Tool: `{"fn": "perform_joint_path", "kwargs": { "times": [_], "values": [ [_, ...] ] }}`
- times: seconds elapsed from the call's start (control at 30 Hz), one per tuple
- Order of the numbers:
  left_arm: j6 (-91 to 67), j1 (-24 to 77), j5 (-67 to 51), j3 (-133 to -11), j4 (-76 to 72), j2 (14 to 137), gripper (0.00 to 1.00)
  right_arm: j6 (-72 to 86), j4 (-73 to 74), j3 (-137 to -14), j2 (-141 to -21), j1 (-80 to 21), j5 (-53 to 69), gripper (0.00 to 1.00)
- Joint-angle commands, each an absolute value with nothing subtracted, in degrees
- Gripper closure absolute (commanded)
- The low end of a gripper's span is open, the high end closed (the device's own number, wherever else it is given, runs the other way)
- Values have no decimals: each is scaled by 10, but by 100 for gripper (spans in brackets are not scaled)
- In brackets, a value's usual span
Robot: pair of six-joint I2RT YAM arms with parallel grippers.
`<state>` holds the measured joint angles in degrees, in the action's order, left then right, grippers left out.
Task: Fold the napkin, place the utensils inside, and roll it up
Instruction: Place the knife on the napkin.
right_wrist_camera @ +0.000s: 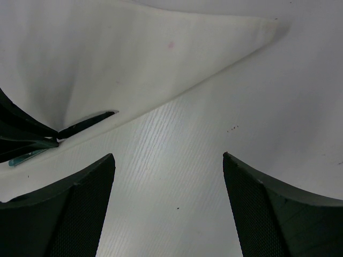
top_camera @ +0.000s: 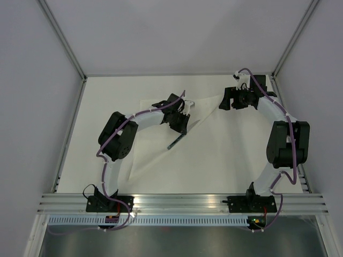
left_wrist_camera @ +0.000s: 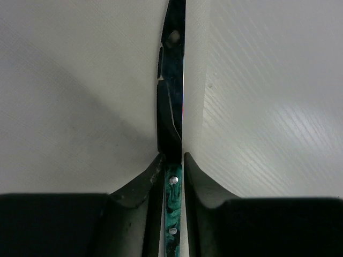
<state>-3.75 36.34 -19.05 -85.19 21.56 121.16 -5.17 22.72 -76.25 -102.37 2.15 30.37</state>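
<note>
your napkin (top_camera: 206, 106) lies folded into a rough triangle in the middle of the table (top_camera: 241, 166); its long edge runs diagonally from a pointed corner at the far right down toward the near left; in the right wrist view that corner (right_wrist_camera: 265, 27) is lifted slightly off the table.

one utensil (top_camera: 174, 142) is in sight, slim and dark; the left wrist view shows a green handle with two rivets and a dark blade (left_wrist_camera: 170, 107) pointing away from the wrist; it sits over the napkin close to the diagonal edge, and you cannot tell whether the tip touches the cloth.

your left gripper (top_camera: 179, 122) is opening around the utensil's handle, a finger (left_wrist_camera: 144, 179) to each side; it hangs over the napkin's middle.

your right gripper (top_camera: 230, 101) has its jaws wide apart with nothing between them; it hovers over bare table just beside the far right corner, with one finger (right_wrist_camera: 80, 203) nearest the cloth.
</note>
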Motion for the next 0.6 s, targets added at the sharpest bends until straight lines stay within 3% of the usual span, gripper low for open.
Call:
{"fn": "perform_joint_path", "kwargs": {
  "times": [0.0,0.1,0.37,0.57],
  "values": [
    [-61,370,-195,-855,255,1190,73,-51,222,-781,-1007,24,323,13],
    [-62,370,-200,-866,250,1174,60,-53,228,-787,-1005,24,324,13],
    [-68,370,-210,-902,239,1115,39,-62,242,-806,-994,24,328,13],
    [-103,355,-124,-945,245,1027,37,-65,235,-796,-970,10,337,13]
  ]
}}
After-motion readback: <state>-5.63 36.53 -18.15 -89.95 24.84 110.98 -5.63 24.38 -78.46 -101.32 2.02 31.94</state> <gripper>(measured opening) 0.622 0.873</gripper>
